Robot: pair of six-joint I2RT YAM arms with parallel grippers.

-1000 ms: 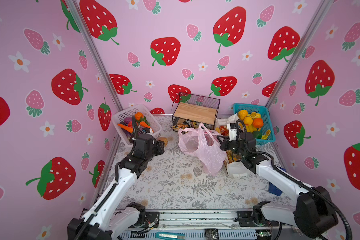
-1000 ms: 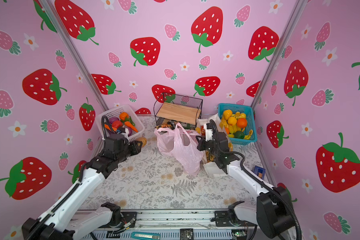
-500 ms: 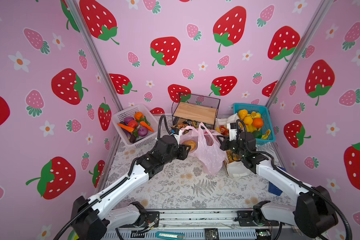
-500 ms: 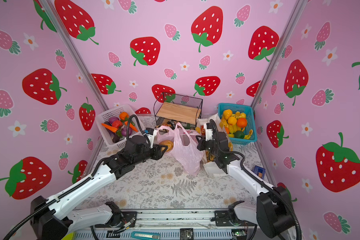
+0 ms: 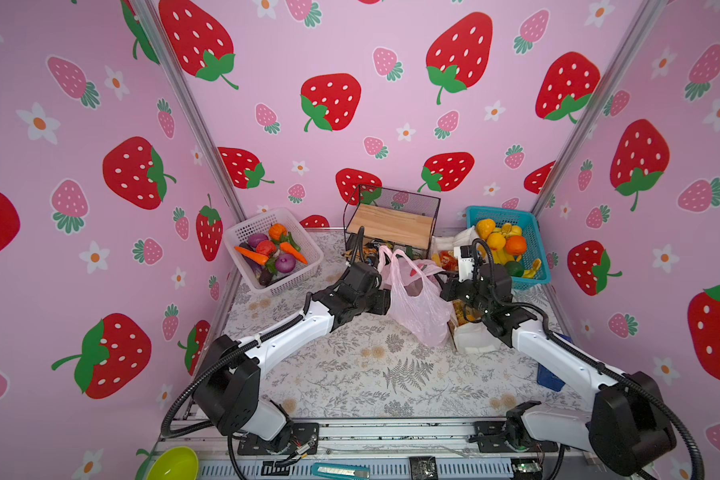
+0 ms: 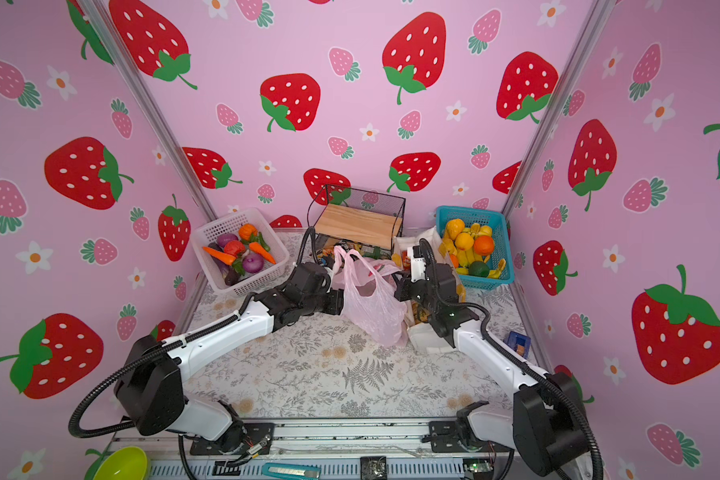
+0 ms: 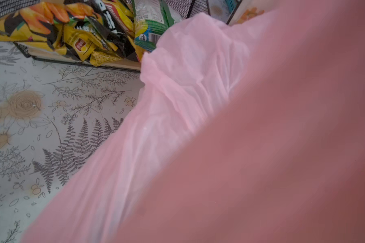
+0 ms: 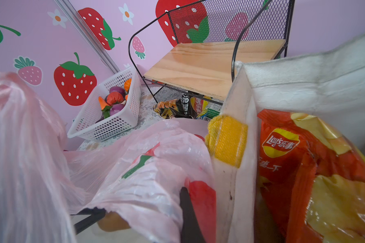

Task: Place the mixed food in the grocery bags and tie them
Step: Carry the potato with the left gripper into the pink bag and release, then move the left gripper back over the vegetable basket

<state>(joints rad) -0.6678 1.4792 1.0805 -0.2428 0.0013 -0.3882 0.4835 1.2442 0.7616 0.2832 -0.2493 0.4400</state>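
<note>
**Left arm reaches the pink bag**

Since a second ago, the left end effector (image 5: 385,301) has travelled from the white basket (image 5: 242,237) across the worktop (image 5: 350,374) to the left flank of the pink bag (image 5: 416,307). The brown piece we saw it carrying half a second ago no longer shows in either top view. The right arm has not shifted.

We cannot tell whether the left end effector is released or clenched. Its fingers are hidden by the film in both top views, and pink plastic fills most of the left wrist view. In the right wrist view we see a brown piece (image 8: 112,223) under the film beside a black bar (image 8: 89,216); we cannot tell what that bar belongs to.

The right end effector (image 8: 184,202) is clenched on the pink bag's rim and holds its mouth up. The bag stands on the worktop, touching the white tote (image 5: 472,338) on its right. A red-orange snack packet (image 8: 293,157) sits inside the tote.

We see toy vegetables (image 5: 273,253) in the white basket at the back left. More snack packets (image 7: 82,42) lie under the wire shelf (image 5: 391,224) at the back. At the back right, fruit (image 5: 499,245) fills the blue basket (image 5: 533,232).
</note>
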